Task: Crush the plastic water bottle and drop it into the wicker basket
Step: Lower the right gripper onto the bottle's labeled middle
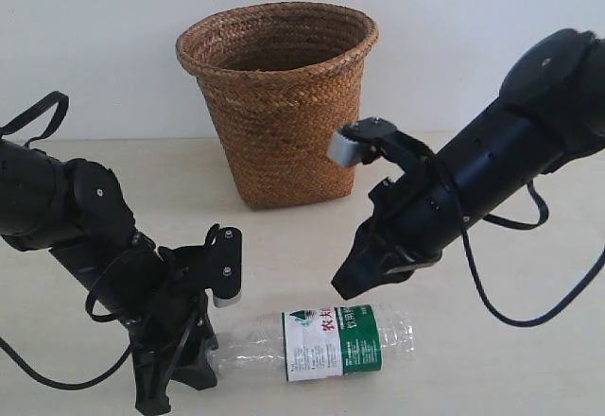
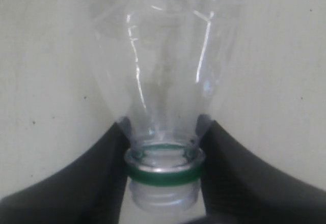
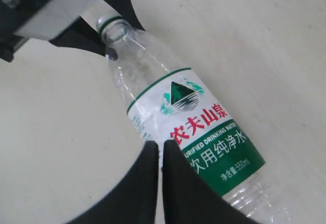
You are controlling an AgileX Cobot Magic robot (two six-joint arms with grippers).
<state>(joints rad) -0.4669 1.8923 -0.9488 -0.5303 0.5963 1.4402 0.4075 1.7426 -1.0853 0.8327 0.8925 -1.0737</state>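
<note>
The plastic water bottle (image 1: 331,340) lies on its side on the table at the front, with its white-and-green label up. In the left wrist view its neck carries a green ring and bare thread, and no cap shows. My left gripper (image 1: 206,352) is shut on that neck, a finger pressing each side of the ring (image 2: 164,126). My right gripper (image 1: 346,284) hovers just above the label, fingers together with nothing between them (image 3: 160,145). The wicker basket (image 1: 284,104) stands upright behind the bottle at the back middle.
A pale wall rises right behind the basket. The left arm's black cables (image 1: 38,113) loop at the far left. The right arm's cable (image 1: 529,312) hangs over the table at the right.
</note>
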